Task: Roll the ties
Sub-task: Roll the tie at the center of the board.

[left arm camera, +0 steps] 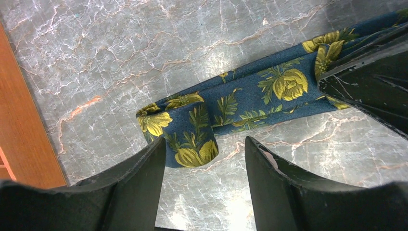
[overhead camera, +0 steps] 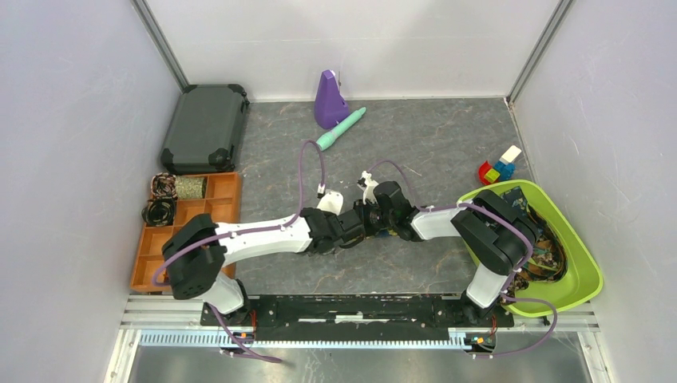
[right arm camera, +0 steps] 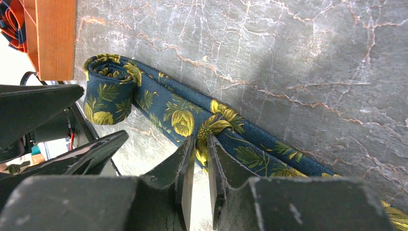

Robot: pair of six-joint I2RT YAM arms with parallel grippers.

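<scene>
A navy tie with yellow-gold flowers (left arm camera: 269, 91) lies flat across the grey marbled table in the middle of the workspace. One end of it is wound into a small coil (left arm camera: 185, 137). My left gripper (left arm camera: 205, 147) is open just in front of that coil, one finger on each side, and holds nothing. My right gripper (right arm camera: 201, 144) is shut on the tie's strip a short way along from the coil (right arm camera: 105, 96), bunching the fabric between its pads. The two grippers stand close together.
An orange compartment tray (overhead camera: 223, 191) at the left holds rolled ties (overhead camera: 163, 188). A green bin (overhead camera: 587, 275) at the right holds more ties. At the back are a black case (overhead camera: 205, 128), a purple object (overhead camera: 329, 100), a teal pen-like cylinder (overhead camera: 342, 129) and toy blocks (overhead camera: 499, 167).
</scene>
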